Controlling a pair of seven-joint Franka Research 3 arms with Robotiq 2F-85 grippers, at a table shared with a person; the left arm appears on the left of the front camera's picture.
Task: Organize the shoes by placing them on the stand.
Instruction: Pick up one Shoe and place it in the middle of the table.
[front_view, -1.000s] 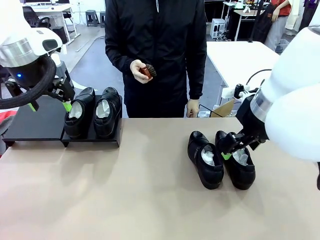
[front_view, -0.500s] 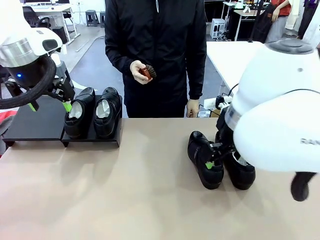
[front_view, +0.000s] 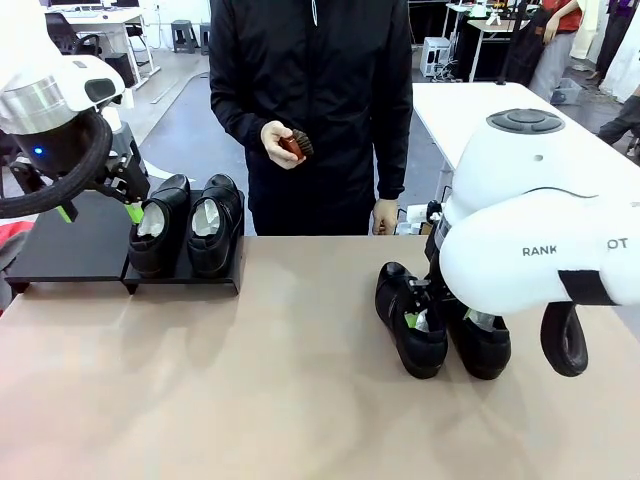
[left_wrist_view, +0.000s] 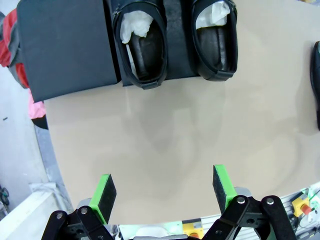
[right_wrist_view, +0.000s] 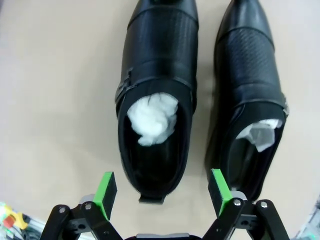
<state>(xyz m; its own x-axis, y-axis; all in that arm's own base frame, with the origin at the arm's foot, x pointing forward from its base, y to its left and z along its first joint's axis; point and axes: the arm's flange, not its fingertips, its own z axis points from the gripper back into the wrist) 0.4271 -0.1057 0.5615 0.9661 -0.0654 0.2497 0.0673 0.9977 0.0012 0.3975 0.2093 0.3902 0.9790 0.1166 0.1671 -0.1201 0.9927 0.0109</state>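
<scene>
My right tool (right_wrist_view: 161, 192) hangs spread, a paper-stuffed dress shoe (right_wrist_view: 157, 75) at 12 o'clock. Next, I reckon: pinch its heel, then carry it to the stand (front_view: 70, 245).

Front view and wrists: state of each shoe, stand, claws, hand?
left claw: open, empty
right claw: open, empty
stand: two shoes at one end, rest bare
first stand shoe: upright, paper-stuffed
second stand shoe: upright beside it, paper-stuffed
straddled table shoe: upright on table, heel inside right claw's span, ungripped
other table shoe: upright alongside
person's hand: holding small red-brown object
</scene>
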